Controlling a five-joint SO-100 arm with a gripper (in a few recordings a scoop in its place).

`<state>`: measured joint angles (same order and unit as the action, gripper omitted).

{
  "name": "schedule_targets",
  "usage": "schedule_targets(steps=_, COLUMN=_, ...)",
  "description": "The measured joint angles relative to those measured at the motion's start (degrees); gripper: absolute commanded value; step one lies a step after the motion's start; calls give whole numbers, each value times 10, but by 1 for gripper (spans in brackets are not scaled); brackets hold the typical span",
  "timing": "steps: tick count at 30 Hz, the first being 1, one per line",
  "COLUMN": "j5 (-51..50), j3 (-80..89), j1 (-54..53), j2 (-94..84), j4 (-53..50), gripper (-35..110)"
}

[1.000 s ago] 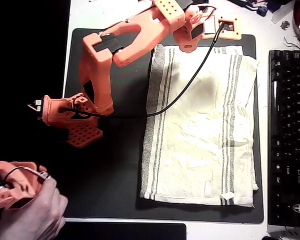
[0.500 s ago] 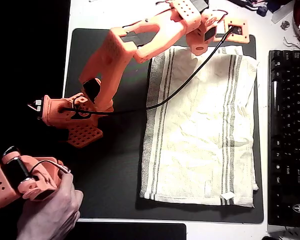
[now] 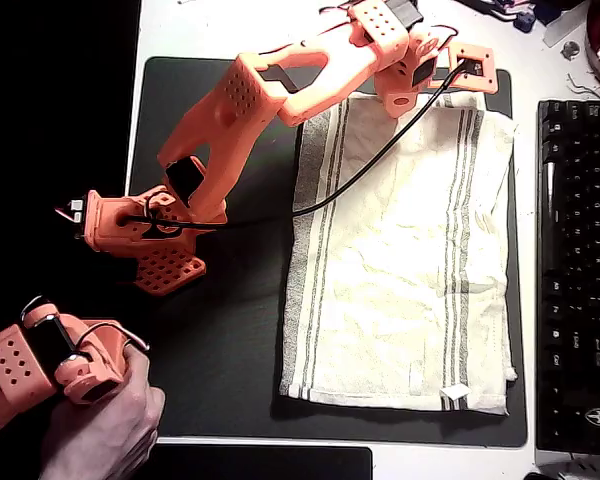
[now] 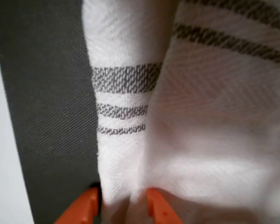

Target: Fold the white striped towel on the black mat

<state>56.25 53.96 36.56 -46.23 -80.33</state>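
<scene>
The black mat [image 3: 230, 340] sits flat on the white table [image 3: 180, 25], with the white striped towel [image 3: 400, 280] spread open across its right half in the overhead view, long edges running top to bottom, grey stripe groups near the left and right edges, small white tag [image 3: 454, 391] near the bottom right. A black keyboard [image 3: 580, 270] lies just right of the mat and plays no part. Over the last second the orange arm [image 3: 250, 110] has stretched further up and right, carrying the gripper [image 3: 420, 78] from the towel's top middle toward its top right stripe group, at the mat's far edge. The towel body itself hasn't shifted: same outline, same wrinkles, bottom edge and tag where they were. Wrist view is the useful one: a ridge of striped cloth runs down between the two orange fingertips [image 4: 81, 207], but the claw is still open around the towel's top edge, mat weave visible just left of it. Read: the gripper is at the towel's edge but hasn't closed on it yet, no fold has started, cloth is not yet lifted. Next move probably needs the claw to close, then a lift and a drag toward the near edge to lay the top half over the bottom. Risk is a thin pinch slipping out, or the black cable [image 3: 365, 170] draped across the towel snagging it.
</scene>
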Motion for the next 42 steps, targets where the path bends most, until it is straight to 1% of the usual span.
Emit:
schedule_targets(steps=3, j5=4, j3=8, j1=0, j2=-1, j4=5, gripper=1)
schedule_targets(steps=4, j5=10, j3=8, j1=0, j2=-1, j4=6, gripper=0)
schedule_targets(steps=10, j5=23, j3=8, j1=4, j2=-1, j4=4, gripper=0)
schedule_targets(steps=17, j5=24, j3=-4, j1=10, j2=-21, j4=-38, gripper=0)
schedule_targets(steps=27, j5=31, j3=-4, j1=10, j2=-173, j4=-107, gripper=0)
schedule_targets(steps=34, j5=58, j3=14, j1=-33, j2=-330, j4=-173, gripper=0)
schedule_targets(steps=42, j5=132, j3=70, j1=-154, j2=-483, j4=-213, gripper=0)
